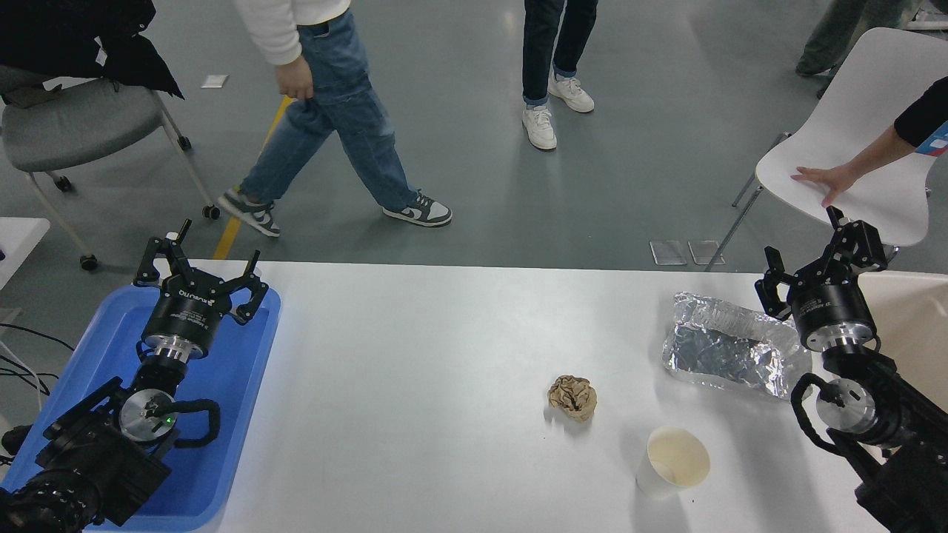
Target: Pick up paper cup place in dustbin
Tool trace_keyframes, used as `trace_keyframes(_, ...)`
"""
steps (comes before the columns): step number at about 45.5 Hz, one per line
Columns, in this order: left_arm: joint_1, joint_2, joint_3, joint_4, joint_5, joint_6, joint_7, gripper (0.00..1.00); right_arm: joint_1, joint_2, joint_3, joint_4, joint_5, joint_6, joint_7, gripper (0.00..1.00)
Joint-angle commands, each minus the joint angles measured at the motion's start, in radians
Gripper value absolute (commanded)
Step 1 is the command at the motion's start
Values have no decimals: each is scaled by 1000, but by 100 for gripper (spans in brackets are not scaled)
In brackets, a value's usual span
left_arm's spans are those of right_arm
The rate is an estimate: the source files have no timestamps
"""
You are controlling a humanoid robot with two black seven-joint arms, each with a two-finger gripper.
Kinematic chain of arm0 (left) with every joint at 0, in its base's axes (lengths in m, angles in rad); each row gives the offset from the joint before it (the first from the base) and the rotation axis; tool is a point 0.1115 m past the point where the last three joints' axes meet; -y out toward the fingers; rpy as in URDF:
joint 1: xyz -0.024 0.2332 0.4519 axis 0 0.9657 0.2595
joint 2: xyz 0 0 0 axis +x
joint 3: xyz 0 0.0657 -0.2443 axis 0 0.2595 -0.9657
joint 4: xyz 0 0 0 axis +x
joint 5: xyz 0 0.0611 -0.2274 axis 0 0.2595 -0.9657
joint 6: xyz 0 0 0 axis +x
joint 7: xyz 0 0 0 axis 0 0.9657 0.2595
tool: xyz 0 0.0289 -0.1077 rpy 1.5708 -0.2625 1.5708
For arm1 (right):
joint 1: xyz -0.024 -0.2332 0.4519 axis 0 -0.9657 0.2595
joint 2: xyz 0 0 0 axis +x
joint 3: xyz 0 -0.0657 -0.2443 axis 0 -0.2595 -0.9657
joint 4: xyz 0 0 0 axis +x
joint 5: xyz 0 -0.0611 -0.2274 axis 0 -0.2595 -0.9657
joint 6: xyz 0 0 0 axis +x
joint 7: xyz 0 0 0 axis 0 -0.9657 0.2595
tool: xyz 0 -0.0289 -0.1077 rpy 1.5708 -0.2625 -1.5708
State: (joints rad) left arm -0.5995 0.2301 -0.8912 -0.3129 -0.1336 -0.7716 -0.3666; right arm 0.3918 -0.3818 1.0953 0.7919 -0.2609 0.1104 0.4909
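The paper cup stands upright on the white table near its front edge, right of the middle, with its cream inside showing. The beige dustbin shows only partly at the right edge, behind my right arm. My right gripper is open and empty, held at the table's far right corner, well behind and to the right of the cup. My left gripper is open and parked over the blue tray at the lower left.
A crumpled brown paper ball lies just behind and left of the cup. A crinkled silver foil tray sits left of my right gripper. A blue tray is at the left. People walk beyond the table; a hand rests on a white chair.
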Motion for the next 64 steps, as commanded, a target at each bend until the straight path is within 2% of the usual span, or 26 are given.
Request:
trace_keyframes(1,0,0,0,0,0,0,0,100,1,-2,0,0,2,-2,0,100)
trace_keyframes(64,1,0,0,0,0,0,0,100,-2,-12,-2,-2,0,0,-2,100)
